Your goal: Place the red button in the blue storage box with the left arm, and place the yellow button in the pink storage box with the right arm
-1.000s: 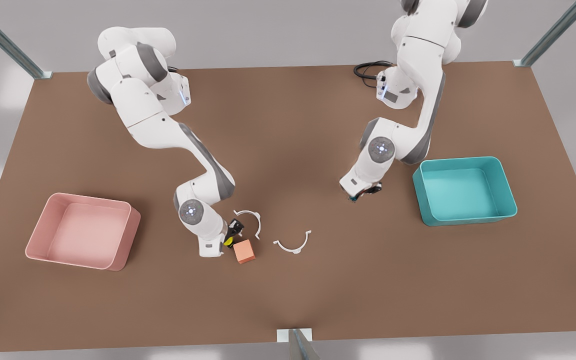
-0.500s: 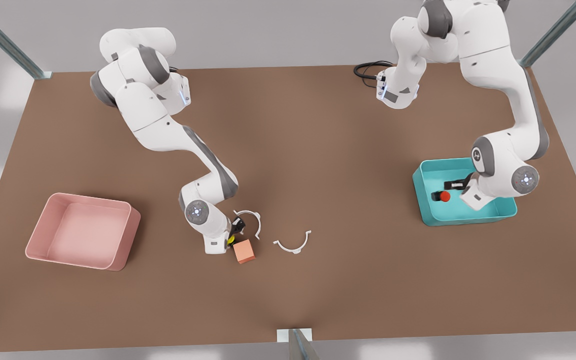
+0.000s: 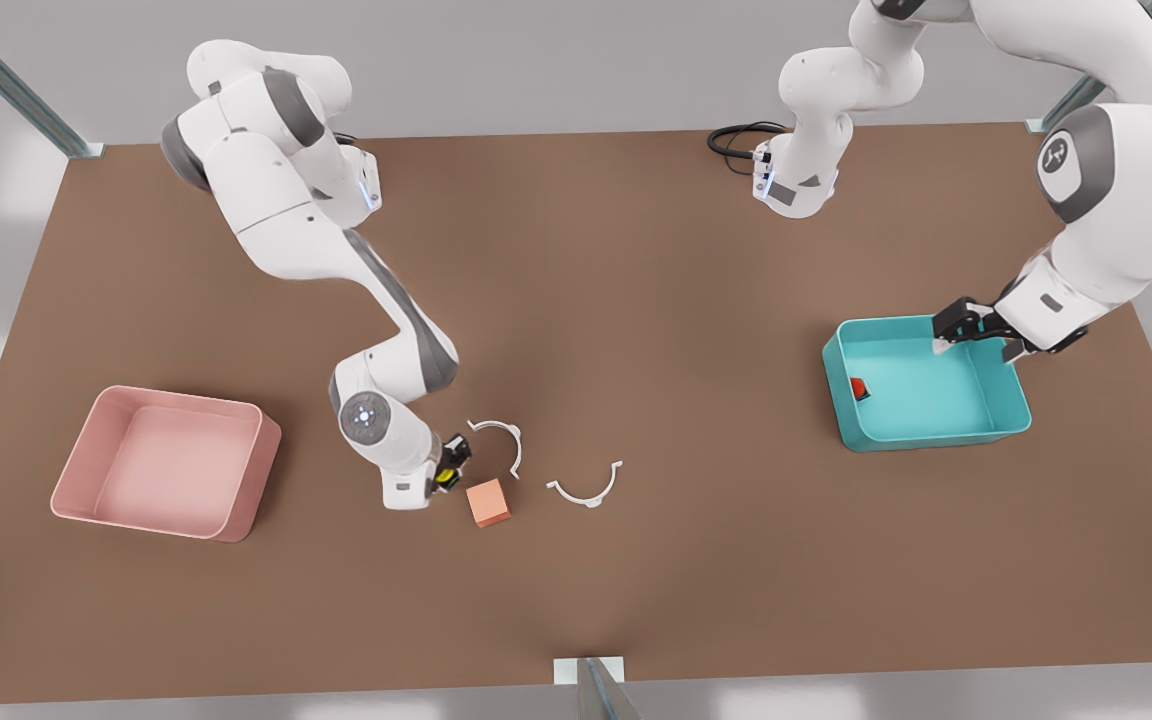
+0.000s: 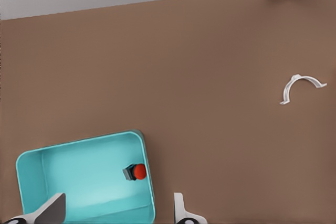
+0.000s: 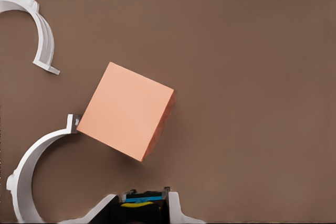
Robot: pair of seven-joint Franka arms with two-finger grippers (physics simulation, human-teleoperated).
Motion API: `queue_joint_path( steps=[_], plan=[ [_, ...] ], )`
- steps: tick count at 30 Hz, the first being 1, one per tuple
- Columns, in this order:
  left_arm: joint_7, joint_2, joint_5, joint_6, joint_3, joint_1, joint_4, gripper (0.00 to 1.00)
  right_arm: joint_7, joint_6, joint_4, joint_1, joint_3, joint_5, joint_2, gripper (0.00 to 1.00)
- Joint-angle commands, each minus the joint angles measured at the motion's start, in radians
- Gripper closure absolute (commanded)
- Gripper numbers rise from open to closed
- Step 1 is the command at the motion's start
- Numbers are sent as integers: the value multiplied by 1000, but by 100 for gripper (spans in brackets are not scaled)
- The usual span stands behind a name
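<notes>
The red button [image 3: 858, 388] [image 4: 139, 171] lies on its side inside the blue storage box [image 3: 936, 441] [image 4: 79, 142], near the box's wall on the front view's left. My left gripper [image 3: 971, 326] [image 4: 115, 211] hangs open above the box's far right corner, holding nothing. My right gripper [image 3: 448, 472] [image 5: 140, 207] is low over the table's middle, shut on the yellow button [image 3: 446, 479] [image 5: 137, 203], beside an orange-pink cube [image 3: 488, 502] [image 5: 126, 111]. The pink storage box [image 3: 258, 470] sits on the front view's left with nothing in it.
Two white curved clips [image 3: 517, 446] [image 3: 584, 498] lie just right of the right gripper, one touching the cube's corner [image 5: 26, 166], the other [image 5: 45, 31] farther off. A black cable [image 3: 736, 140] coils at the table's back edge.
The left arm carried the red button over to the blue box, let it go inside, then rose toward the box's far right corner. The right gripper shifted slightly left with the yellow button.
</notes>
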Motion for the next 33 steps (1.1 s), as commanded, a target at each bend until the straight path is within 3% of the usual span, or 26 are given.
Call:
queue_joint_path(
  steps=[1, 7, 12, 20, 21, 22, 25, 27, 28, 31, 33],
  plan=[
    [-200, 4, 12, -16, -2, -1, 2, 0, 92, -108, -2, -17, -1, -25, -23, 75],
    [-267, -3, 29, -25, -2, -10, 0, 0, 67, -175, -131, -252, 0, -85, -183, 75],
    [-269, 4, 29, -24, -2, -22, 0, 0, -246, -186, -128, -482, 0, -91, -194, 75],
    [-267, 6, 29, -21, -2, -25, 0, 0, -461, -187, -162, -657, 0, -91, -190, 65],
    [-267, 9, 31, -21, -2, -25, 0, 0, -465, -186, -166, -677, 0, -91, -187, 16],
    [-267, 10, 31, -21, -2, -25, 0, 0, -502, -186, -166, -684, 0, -91, -186, 0],
    [-267, 10, 31, -19, -2, -25, 0, 0, -510, -230, -151, -689, 0, -91, -194, 0],
    [-267, 10, 34, -19, -2, -25, 0, 0, -470, -348, -143, -663, 22, -91, -295, 0],
    [-266, 10, 34, -19, -2, -25, 0, 0, -387, -420, -140, -658, 60, -96, -345, 0],
    [-264, 10, 34, -19, -2, -25, 0, 0, 64, -707, -11, -660, 325, -150, -434, 0],
    [-264, 10, 34, -19, -2, -25, 0, 0, 171, -737, 41, -660, 385, -144, -451, 0]
  ],
)
